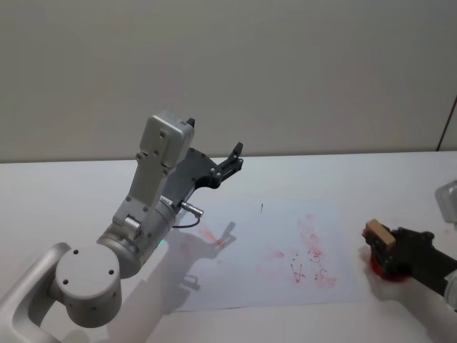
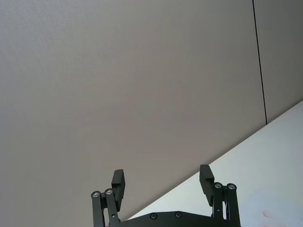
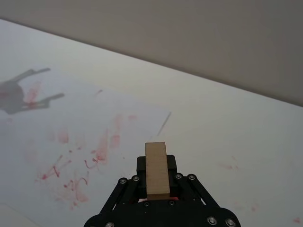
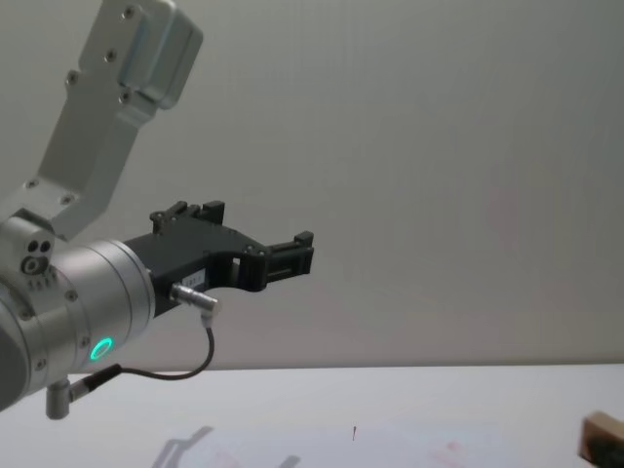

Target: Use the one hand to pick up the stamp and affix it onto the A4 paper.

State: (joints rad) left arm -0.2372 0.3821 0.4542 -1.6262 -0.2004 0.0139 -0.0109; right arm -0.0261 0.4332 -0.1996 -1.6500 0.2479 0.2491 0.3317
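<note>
We've got the stamp [image 1: 378, 234] clamped in the right gripper [image 1: 383, 247], just off the paper's [image 1: 271, 246] right edge above a red pad [image 1: 385, 272], so pickup looks done. Carrying it over and pressing it onto the sheet is what's left. The left gripper [image 2: 163, 182] hangs raised, fingers apart.

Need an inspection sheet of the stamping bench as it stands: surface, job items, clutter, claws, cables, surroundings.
Surface: white table, a few faint red specks beside the sheet.
Job's things: stamp held off the table, beyond the paper's right edge; paper lies flat, with red smears and a small dark tick.
Clutter: red pad under the right claw, mostly hidden; nothing else seen.
Grippers: left claw open, empty, raised in the air on the left; right claw shut on the stamp.
Cables: black cable looped at the left wrist, off the table.
Surroundings: plain wall behind the table.
</note>
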